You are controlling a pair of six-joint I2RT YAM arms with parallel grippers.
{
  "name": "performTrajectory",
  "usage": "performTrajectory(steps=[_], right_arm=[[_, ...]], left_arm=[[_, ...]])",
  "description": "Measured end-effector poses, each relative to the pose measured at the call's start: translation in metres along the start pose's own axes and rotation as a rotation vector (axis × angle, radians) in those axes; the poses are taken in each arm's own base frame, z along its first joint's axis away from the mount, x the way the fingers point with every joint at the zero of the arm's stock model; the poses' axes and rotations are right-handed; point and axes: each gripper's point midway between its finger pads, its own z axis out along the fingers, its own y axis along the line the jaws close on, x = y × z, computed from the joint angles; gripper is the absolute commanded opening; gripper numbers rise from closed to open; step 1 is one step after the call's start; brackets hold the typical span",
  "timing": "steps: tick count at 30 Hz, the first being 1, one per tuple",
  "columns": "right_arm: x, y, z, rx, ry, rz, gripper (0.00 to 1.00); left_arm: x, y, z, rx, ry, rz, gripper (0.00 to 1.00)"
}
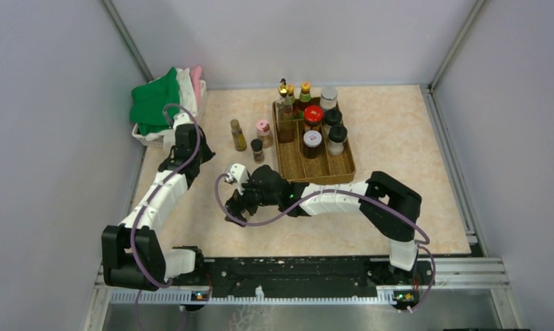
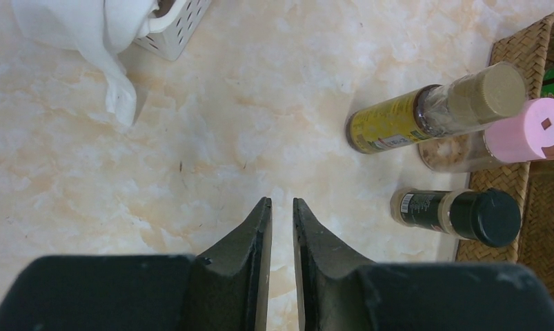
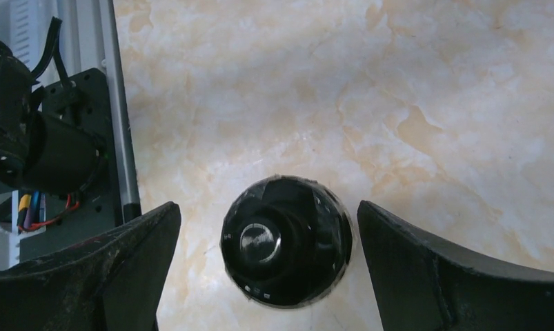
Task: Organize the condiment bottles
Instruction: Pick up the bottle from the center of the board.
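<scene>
Right gripper (image 3: 267, 205): fingers spread wide and gripping nothing. I have it low over the table (image 3: 426, 83), left of the tray's near end.
Black-capped bottle (image 3: 285, 248): upright on the table between those spread fingers. A strip of bare table shows on either side (narrower on one side than the other, as it looks on my screen).
Left gripper (image 2: 281, 203): pinched almost together with only a thin slit left and nothing in it. It hangs over bare table between the basket and the loose bottles.
Loose bottles: I count three standing on the table just left of the tray: a yellow-labelled bottle (image 2: 426, 114), a pink-capped bottle (image 2: 529, 131) and a small dark-capped bottle (image 2: 460, 215).
Tray (image 1: 343, 169): brown, woven and divided into compartments. At its far end are a tall gold-topped bottle (image 1: 283, 103), a yellow-capped bottle (image 1: 305, 96) and a silver-lidded jar (image 1: 328, 98). Nearer are a red-capped jar (image 1: 313, 117), a white-lidded jar (image 1: 312, 143) and two black-capped jars (image 1: 336, 129).
Basket (image 2: 174, 34): white, at the table's far left, with a green cloth (image 1: 153, 103) piled in it.
</scene>
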Motion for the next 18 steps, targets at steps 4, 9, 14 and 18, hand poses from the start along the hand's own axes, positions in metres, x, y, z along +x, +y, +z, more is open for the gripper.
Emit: performTrajectory(steps=[4, 9, 14, 18], right_arm=[[0.01, -0.001, 0.013, -0.007, 0.033, -0.005, 0.99], [0.027, -0.006, 0.027, 0.002, 0.084, -0.009, 0.93], [0.039, -0.014, 0.033, 0.031, 0.116, -0.013, 0.61], [0.034, -0.019, 0.036, 0.055, 0.104, -0.021, 0.37]], left_arm=[[-0.001, -0.002, 0.0, 0.011, -0.001, -0.003, 0.23], [-0.001, -0.003, 0.001, 0.021, -0.005, -0.005, 0.22], [-0.003, -0.005, 0.001, 0.032, -0.012, -0.008, 0.21], [-0.003, -0.006, 0.001, 0.038, -0.011, -0.008, 0.2]])
